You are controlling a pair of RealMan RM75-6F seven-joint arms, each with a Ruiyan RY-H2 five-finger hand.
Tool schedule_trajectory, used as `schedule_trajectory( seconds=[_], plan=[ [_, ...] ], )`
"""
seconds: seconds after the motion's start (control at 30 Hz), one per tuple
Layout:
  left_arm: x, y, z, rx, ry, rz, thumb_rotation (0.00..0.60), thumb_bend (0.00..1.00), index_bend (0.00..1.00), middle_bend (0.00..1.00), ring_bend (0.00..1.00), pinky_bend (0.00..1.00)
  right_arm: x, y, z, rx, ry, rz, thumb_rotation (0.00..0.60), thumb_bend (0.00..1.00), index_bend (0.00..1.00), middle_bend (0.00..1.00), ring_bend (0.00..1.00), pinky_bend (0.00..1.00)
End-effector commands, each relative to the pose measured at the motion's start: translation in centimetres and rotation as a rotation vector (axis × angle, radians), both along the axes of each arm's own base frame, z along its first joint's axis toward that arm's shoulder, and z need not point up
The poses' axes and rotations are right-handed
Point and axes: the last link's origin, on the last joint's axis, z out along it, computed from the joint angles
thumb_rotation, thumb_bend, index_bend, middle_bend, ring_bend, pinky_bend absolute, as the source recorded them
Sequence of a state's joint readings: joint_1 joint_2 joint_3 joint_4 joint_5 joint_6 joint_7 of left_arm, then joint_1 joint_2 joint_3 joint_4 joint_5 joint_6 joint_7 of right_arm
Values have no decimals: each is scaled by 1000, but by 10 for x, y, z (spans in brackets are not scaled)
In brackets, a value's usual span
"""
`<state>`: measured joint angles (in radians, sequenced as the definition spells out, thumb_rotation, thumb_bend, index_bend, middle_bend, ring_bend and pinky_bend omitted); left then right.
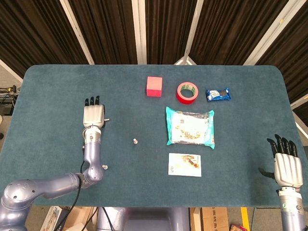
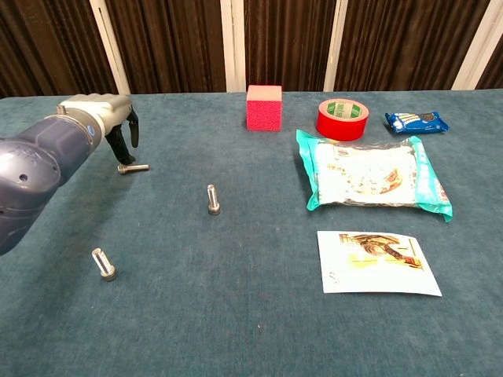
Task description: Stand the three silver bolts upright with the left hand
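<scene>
Three silver bolts are on the blue-green table. One bolt (image 2: 134, 167) lies on its side at the left; in the head view only its tip (image 1: 106, 120) shows beside my left hand. A second bolt (image 2: 212, 199) (image 1: 135, 141) stands on its head in the middle. The third bolt (image 2: 104, 265) (image 1: 104, 167) stands on its head near the front left. My left hand (image 1: 94, 115) (image 2: 110, 118) hovers over the lying bolt with its fingers (image 2: 126, 137) pointing down near the bolt's head, holding nothing. My right hand (image 1: 287, 166) is open at the front right edge.
A pink block (image 1: 154, 86), a red tape roll (image 1: 187, 92) and a blue snack packet (image 1: 218, 94) line the back. A teal bag (image 1: 190, 126) and a printed card (image 1: 185, 164) lie right of centre.
</scene>
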<state>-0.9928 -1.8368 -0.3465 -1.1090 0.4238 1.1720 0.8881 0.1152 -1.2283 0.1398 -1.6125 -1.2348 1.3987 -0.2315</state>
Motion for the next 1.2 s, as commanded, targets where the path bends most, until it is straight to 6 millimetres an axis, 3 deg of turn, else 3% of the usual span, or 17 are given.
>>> schedule_trajectory(
  seconds=[0.03, 0.33, 1.2],
  plan=[
    [-2, 1, 0, 3, 1, 4, 600, 442, 483, 35, 0, 0, 0, 0, 0, 1, 0, 0, 600, 21, 187, 64, 0, 0],
    [-7, 1, -4, -14, -12, 6, 600, 442, 449, 34, 0, 0, 0, 0, -2, 2, 5, -2, 600, 21, 187, 64, 0, 0],
    [-12, 2, -23, -33, 5, -15, 600, 449, 482, 36, 0, 0, -2, -1, -4, 5, 13, -11, 600, 21, 187, 64, 0, 0]
  ],
)
